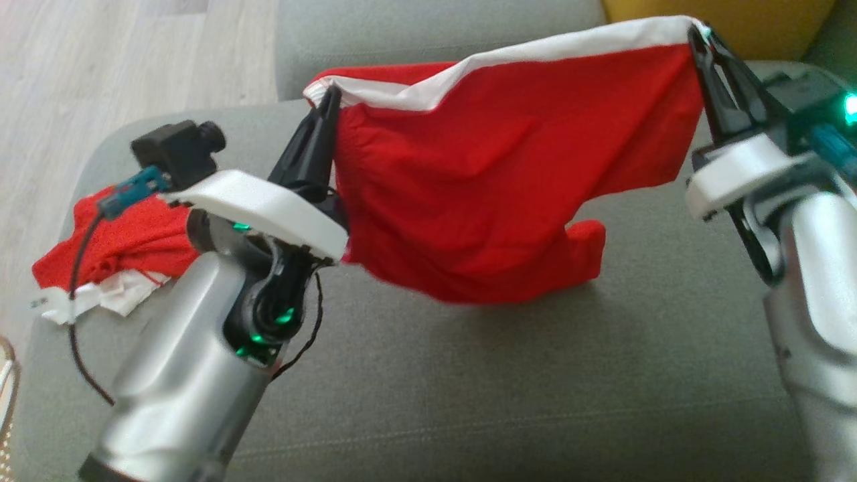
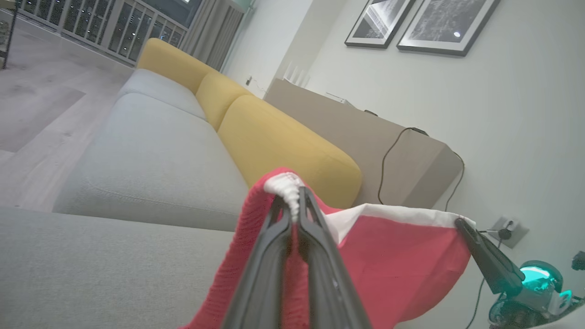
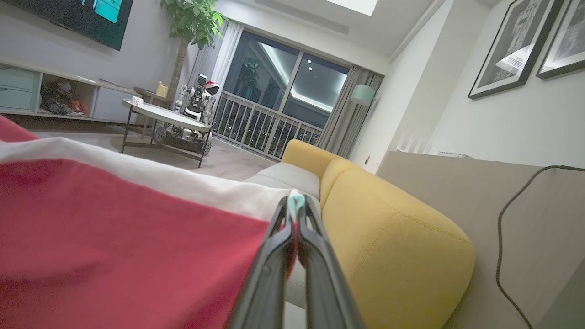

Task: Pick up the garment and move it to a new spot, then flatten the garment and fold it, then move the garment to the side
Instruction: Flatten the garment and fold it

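The left forearm [image 1: 194,375] covers part of a second red-and-white cloth [image 1: 127,237] on the sofa seat [image 1: 535,388]. The held garment [image 1: 495,181] runs off the left wrist view's bottom edge and, blurred, off the right wrist view's left edge. The head view's right edge cuts the right forearm [image 1: 817,268].

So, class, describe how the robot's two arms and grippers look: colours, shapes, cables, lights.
The left forearm and right forearm are rounded silver-grey shells with white wrist plates. The left gripper and right gripper each have two long, thin black fingers. A black camera block, teal connector and thin black cable sit at the left wrist; green lights glow there.
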You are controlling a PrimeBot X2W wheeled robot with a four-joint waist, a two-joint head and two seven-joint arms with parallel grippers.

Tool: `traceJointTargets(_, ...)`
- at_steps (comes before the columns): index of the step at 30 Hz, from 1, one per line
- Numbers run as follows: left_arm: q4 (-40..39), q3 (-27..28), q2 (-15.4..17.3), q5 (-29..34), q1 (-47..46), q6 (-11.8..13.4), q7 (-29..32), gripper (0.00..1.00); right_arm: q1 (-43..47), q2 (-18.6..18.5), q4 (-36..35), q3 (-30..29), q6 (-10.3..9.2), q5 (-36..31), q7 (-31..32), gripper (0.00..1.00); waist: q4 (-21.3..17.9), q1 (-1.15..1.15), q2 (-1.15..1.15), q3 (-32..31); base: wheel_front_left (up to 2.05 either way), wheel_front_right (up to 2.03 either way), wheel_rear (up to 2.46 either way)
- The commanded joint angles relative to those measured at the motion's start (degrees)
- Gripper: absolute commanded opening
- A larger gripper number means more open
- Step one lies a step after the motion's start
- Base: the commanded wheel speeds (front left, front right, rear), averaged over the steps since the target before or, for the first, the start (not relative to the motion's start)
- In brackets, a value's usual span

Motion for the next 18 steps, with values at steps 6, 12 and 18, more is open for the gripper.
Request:
traceJointTargets(6, -10.8, 4.1, 4.8, -1.5, 0.1, 3.3, 3.5, 0.00, 7.0, -0.7, -16.3, -2.0, 0.40, 3.2, 9.4, 0.00, -0.9, 0.00, 0.00, -0.5, 0.00, 0.00, 0.00)
traceJointTargets(12, -13.2, 4.0, 8.9, -1.8, -3.1, 4.8, 10.4, 0.00, 7.3, -1.8, -23.2, -1.3, 0.40, 5.9, 16.5, 0.00, -1.9, 0.00, 0.00, 2.4, 0.00, 0.00, 0.00)
traceJointTargets(18, -6.7, 4.7, 9.4, -3.5, -19.0, 3.9, 19.4, 0.00, -8.6, -4.9, -17.9, 3.7, 0.40, 7.3, 18.6, 0.00, -3.1, 0.00, 0.00, 13.7, 0.00, 0.00, 0.00)
